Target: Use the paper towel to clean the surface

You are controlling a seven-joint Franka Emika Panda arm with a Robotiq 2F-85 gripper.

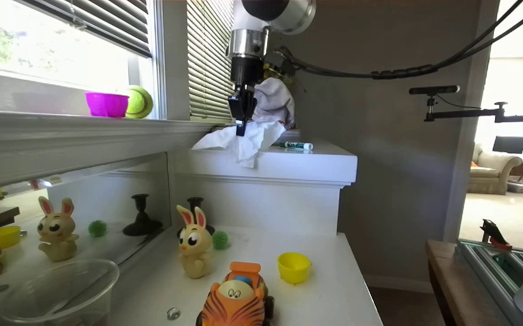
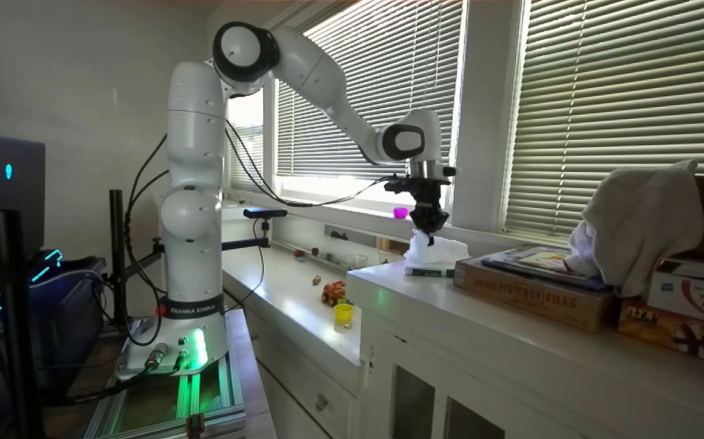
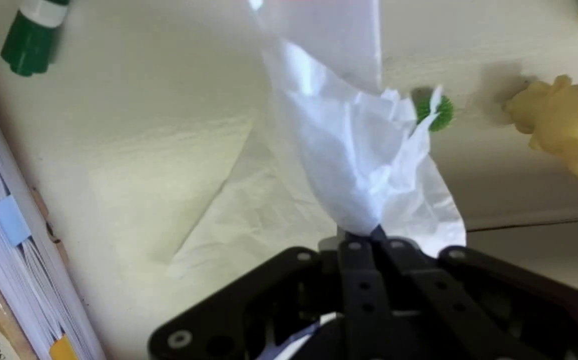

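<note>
The paper towel [image 1: 253, 144] is a crumpled white sheet on the thick white ledge [image 1: 315, 165]. Part of it lies on the ledge top and a corner hangs over the edge facing the toys. It also shows in an exterior view [image 2: 443, 250] and in the wrist view [image 3: 339, 150], where folds rise from the fingertips. My gripper [image 1: 241, 128] points down, its fingertips [image 3: 364, 234] shut on a fold of the towel, close above the ledge. In an exterior view the gripper [image 2: 430, 238] is at the towel's middle. The surface, a long white countertop [image 1: 324, 303], lies lower, below the ledge.
A green marker [image 2: 428, 272] lies on the ledge beside the towel. Game boxes [image 2: 528, 296] and a draped white cloth [image 2: 647, 225] stand farther along. The countertop holds a bunny toy [image 1: 195, 249], an orange car [image 1: 234, 299], a yellow cup [image 1: 294, 268] and a clear cup [image 1: 62, 290].
</note>
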